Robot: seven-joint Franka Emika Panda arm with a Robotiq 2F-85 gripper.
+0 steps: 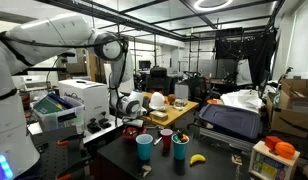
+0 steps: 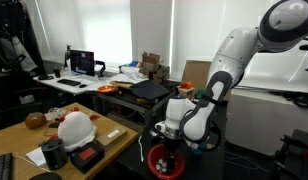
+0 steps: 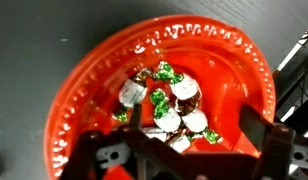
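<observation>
A red bowl (image 3: 94, 75) with a beaded rim holds a heap of small wrapped sweets (image 3: 172, 102) in white, green and brown. My gripper (image 3: 194, 135) is down inside the bowl with its dark fingers spread wide on either side of the heap. It is open and holds nothing. In both exterior views the arm bends down over the bowl (image 2: 152, 158) on the dark table (image 1: 114, 158). The gripper (image 2: 170, 146) sits low inside the rim. In an exterior view the gripper (image 1: 131, 127) hides part of the bowl (image 1: 135, 132).
Two teal cups (image 1: 145, 147) (image 1: 181, 150), a red cup (image 1: 166, 139) and a banana (image 1: 198, 158) stand on the dark table near the bowl. A white helmet (image 2: 76, 127), a black mug (image 2: 54, 152) and a red item (image 2: 89, 155) lie on the wooden desk.
</observation>
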